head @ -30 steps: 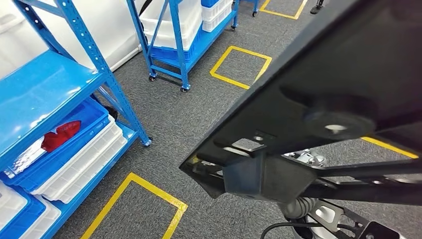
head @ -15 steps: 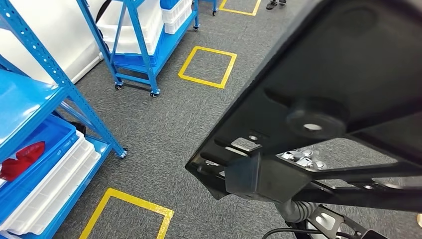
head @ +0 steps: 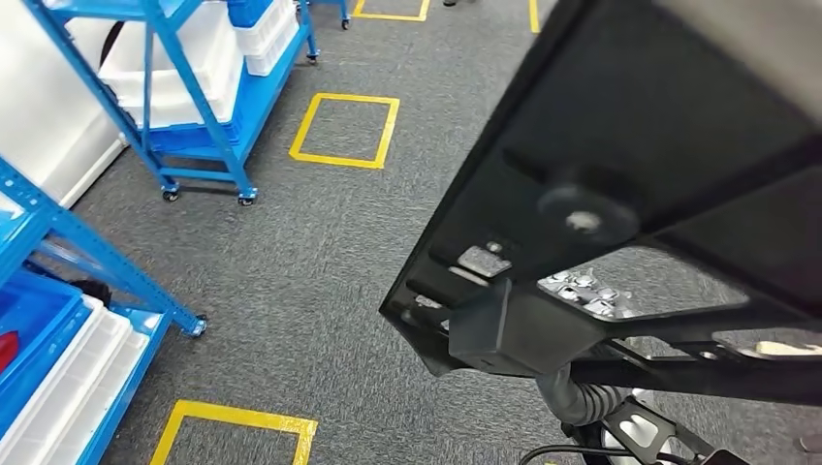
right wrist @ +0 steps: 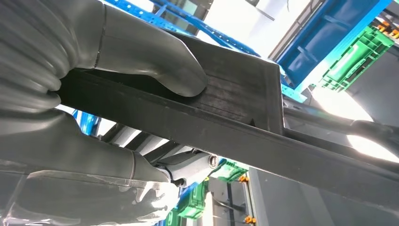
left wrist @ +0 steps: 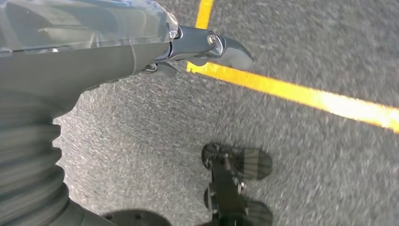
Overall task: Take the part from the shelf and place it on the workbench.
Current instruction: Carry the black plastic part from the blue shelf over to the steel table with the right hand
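The right hand grips the black part, thumb pressed on top; it fills the head view's right side. The left hand hangs over grey floor, fingers loosely apart, holding nothing. Blue shelves stand upper left.

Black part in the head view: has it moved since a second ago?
Yes. Against the yellow floor square, the black part has swung right, away from it, carried along as the robot turns.
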Controlling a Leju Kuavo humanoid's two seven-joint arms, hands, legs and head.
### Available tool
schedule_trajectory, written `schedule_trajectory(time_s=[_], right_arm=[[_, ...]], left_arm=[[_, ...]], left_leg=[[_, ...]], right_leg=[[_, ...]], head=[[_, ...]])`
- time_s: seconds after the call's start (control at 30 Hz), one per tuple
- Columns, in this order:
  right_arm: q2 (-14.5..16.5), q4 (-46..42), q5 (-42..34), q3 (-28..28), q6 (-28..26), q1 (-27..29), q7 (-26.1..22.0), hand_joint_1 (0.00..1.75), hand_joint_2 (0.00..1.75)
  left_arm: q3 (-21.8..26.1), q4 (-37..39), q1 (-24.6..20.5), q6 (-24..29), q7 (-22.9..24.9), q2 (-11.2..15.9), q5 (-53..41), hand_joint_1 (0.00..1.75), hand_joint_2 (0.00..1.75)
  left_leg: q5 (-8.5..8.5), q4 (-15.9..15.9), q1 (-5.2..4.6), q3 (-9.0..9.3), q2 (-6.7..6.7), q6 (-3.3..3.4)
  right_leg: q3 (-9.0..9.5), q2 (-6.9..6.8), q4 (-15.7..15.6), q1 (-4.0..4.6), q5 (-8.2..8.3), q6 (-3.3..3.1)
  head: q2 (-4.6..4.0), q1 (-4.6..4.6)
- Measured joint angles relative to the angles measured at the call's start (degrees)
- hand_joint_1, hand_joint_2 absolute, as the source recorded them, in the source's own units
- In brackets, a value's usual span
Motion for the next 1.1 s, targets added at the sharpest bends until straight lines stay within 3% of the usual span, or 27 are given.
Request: schedule_trajectory(time_s=[0.07, 0.1, 0.13, 0.17, 0.2, 0.23, 0.3, 0.37, 0.43, 0.5, 0.57, 0.63, 0.67, 0.7, 0.73, 0.8, 0.87, 0.93, 0.97, 1.03, 1.1], right_arm=[[-0.18, 0.08, -0.18, 0.33, 0.16, -0.21, 0.01, 1.75, 1.75], [-0.23, 0.17, -0.23, 0.50, 0.30, -0.30, 0.01, 1.75, 1.75], [-0.31, 0.31, -0.27, 0.70, 0.44, -0.38, 0.02, 1.75, 1.75], [-0.42, 0.48, -0.32, 0.89, 0.54, -0.52, 0.02, 1.75, 1.75], [-0.53, 0.62, -0.38, 1.04, 0.57, -0.71, 0.02, 1.75, 1.75], [-0.65, 0.73, -0.43, 1.16, 0.56, -0.95, 0.02, 1.75, 1.75], [-0.83, 0.81, -0.44, 1.34, 0.45, -1.57, 0.02, 1.75, 1.75], [-0.97, 0.80, -0.32, 1.56, 0.34, -2.04, 0.01, 1.75, 1.75], [-1.10, 0.79, -0.15, 1.68, 0.26, -2.22, 0.01, 1.75, 1.75], [-1.24, 0.76, -0.04, 1.73, 0.13, -2.45, 0.01, 1.75, 1.75], [-1.34, 0.74, -0.04, 1.89, 0.03, -2.75, 0.01, 1.75, 1.75], [-1.38, 0.78, -0.08, 2.05, 0.06, -2.83, 0.01, 1.75, 1.75], [-1.39, 0.79, -0.12, 2.10, 0.12, -2.82, 0.01, 1.75, 1.75], [-1.40, 0.81, -0.17, 2.12, 0.20, -2.81, 0.01, 1.75, 1.75], [-1.40, 0.81, -0.25, 2.14, 0.32, -2.83, 0.01, 1.75, 1.75], [-1.40, 0.84, -0.40, 2.15, 0.50, -2.90, 0.01, 1.75, 1.75], [-1.39, 0.92, -0.47, 2.18, 0.54, -3.04, 0.02, 1.75, 1.75], [-1.38, 1.06, -0.37, 2.20, 0.49, -3.16, 0.02, 1.75, 1.75], [-1.38, 1.12, -0.22, 2.22, 0.45, -3.18, 0.02, 1.75, 1.75], [-1.34, 1.33, 0.09, 2.40, 0.34, -3.48, 0.02, 1.75, 1.75], [-1.27, 1.61, 0.22, 2.73, 0.21, -3.80, 0.02, 1.75, 1.75]], left_arm=[[-0.15, 0.03, 0.17, 0.36, 0.41, -0.31, -0.04, 0.00, 1.75], [-0.15, 0.04, 0.35, 0.56, 0.63, -0.45, 0.03, 0.00, 1.75], [-0.15, 0.04, 0.52, 0.75, 0.79, -0.57, 0.13, 0.00, 1.75], [-0.14, 0.04, 0.62, 0.86, 0.89, -0.71, 0.22, 0.00, 1.75], [-0.14, 0.04, 0.63, 0.91, 0.94, -0.85, 0.27, 0.00, 1.75], [-0.14, 0.04, 0.60, 0.88, 0.95, -0.98, 0.28, 0.00, 1.75], [-0.15, 0.04, 0.57, 0.59, 1.01, -1.21, 0.24, 0.00, 1.75], [-0.16, 0.05, 0.53, 0.33, 1.07, -1.41, 0.14, 0.00, 1.75], [-0.16, 0.06, 0.36, 0.26, 0.98, -1.67, 0.14, 0.00, 1.75], [-0.16, 0.06, 0.17, 0.19, 0.61, -1.95, 0.31, 0.00, 1.75], [-0.15, 0.06, 0.17, 0.16, 0.17, -2.07, 0.67, 0.00, 1.75], [-0.09, 0.06, 0.39, 0.25, 0.01, -2.07, 1.07, 0.00, 1.75], [-0.03, 0.06, 0.47, 0.31, 0.01, -2.07, 1.19, 0.00, 1.75], [0.04, 0.06, 0.49, 0.36, 0.03, -2.06, 1.27, 0.00, 1.75], [0.09, 0.06, 0.46, 0.38, 0.06, -2.06, 1.28, 0.00, 1.75], [0.13, 0.06, 0.40, 0.42, 0.21, -2.06, 1.16, 0.00, 1.75], [0.13, 0.06, 0.43, 0.50, 0.48, -2.04, 0.96, 0.00, 1.75], [0.13, 0.06, 0.41, 0.58, 0.67, -2.05, 0.86, 0.00, 1.75], [0.13, 0.06, 0.32, 0.59, 0.71, -2.06, 0.85, 0.00, 1.75], [0.13, 0.06, 0.17, 0.59, 0.75, -2.11, 0.82, 0.00, 1.75], [0.13, 0.06, 0.29, 0.63, 0.85, -2.19, 0.78, 0.00, 1.75]], left_leg=[[-3.66, 6.71, 0.23, -2.97, -2.87, -0.28], [-5.35, 10.87, 0.26, -4.99, -3.42, -0.36], [-6.14, 13.95, 0.26, -6.62, -3.63, -0.40], [-5.76, 15.10, 0.26, -7.42, -3.72, -0.37], [-4.20, 13.84, 0.26, -7.15, -3.83, -0.26], [-1.85, 10.51, 0.27, -5.89, -4.31, -0.07], [1.93, 2.57, 0.35, -2.68, -6.88, 0.37], [2.77, -1.13, 0.30, -1.10, -8.60, 0.67], [2.86, -1.70, 0.31, -0.85, -7.71, 1.14], [3.30, -2.42, 0.42, -0.63, -6.38, 1.87], [3.46, -2.77, 0.24, -0.48, -4.87, 2.37], [3.31, -2.69, -0.01, -0.50, -3.27, 2.60], [3.20, -2.62, -0.07, -0.50, -2.47, 2.61], [3.06, -2.52, -0.09, -0.49, -1.73, 2.57], [2.89, -2.39, -0.09, -0.44, -1.08, 2.45], [2.48, -2.07, -0.20, -0.29, 0.00, 2.03], [2.13, -1.84, -0.37, -0.15, 0.92, 1.41], [1.95, -1.91, -0.35, 0.16, 1.90, 0.74], [1.65, -1.75, -0.21, 0.30, 1.74, 0.40], [-0.40, 1.05, 0.07, -0.69, -0.44, -0.14], [-4.07, 8.25, 0.21, -4.08, -3.06, -0.43]], right_leg=[[0.08, 1.20, -0.13, -0.06, 0.13, -0.46], [0.06, 1.94, -0.11, 0.01, 0.15, -0.57], [0.07, 2.75, -0.08, 0.07, 0.16, -0.61], [0.11, 3.55, -0.04, 0.13, 0.16, -0.62], [0.19, 4.34, 0.01, 0.16, 0.15, -0.60], [0.30, 5.10, 0.07, 0.15, 0.12, -0.55], [0.34, 6.52, 0.30, 0.14, 0.02, -0.26], [-0.02, 7.75, 0.40, -0.01, 0.11, 0.36], [-0.40, 8.77, 0.31, -0.21, 0.35, 1.17], [-1.19, 6.86, 1.77, -0.08, -0.66, 1.73], [-3.80, 3.40, 7.21, -0.04, -3.75, 2.10], [-6.99, 2.10, 13.71, -0.43, -6.31, 2.55], [-7.61, 1.89, 15.00, -0.67, -6.29, 2.76], [-7.17, 1.65, 14.17, -0.88, -5.29, 2.91], [-5.68, 1.20, 11.37, -1.04, -3.59, 2.99], [-1.94, -1.06, 4.12, -0.96, -0.97, 2.80], [-0.33, -2.44, 0.78, -0.48, -0.47, 2.26], [-0.39, -1.48, 0.61, -0.16, -0.41, 1.61], [-0.24, -0.88, 0.33, -0.24, -0.27, 1.28], [0.12, 0.25, -0.30, -0.55, 0.08, 0.58], [0.18, 1.47, -0.47, -0.61, 0.25, 0.20]], head=[[0.00, 0.00], [0.00, 0.00], [0.00, 0.00], [0.00, 0.00], [0.00, 0.00], [0.00, 0.00], [0.00, 0.00], [0.00, 0.00], [0.00, 0.00], [0.00, 0.00], [0.00, 0.00], [0.00, 0.01], [0.00, 0.01], [0.00, 0.01], [0.00, 0.01], [0.00, 0.00], [0.00, 0.00], [0.00, 0.00], [0.00, 0.01], [0.00, 0.00], [0.00, -0.01]])
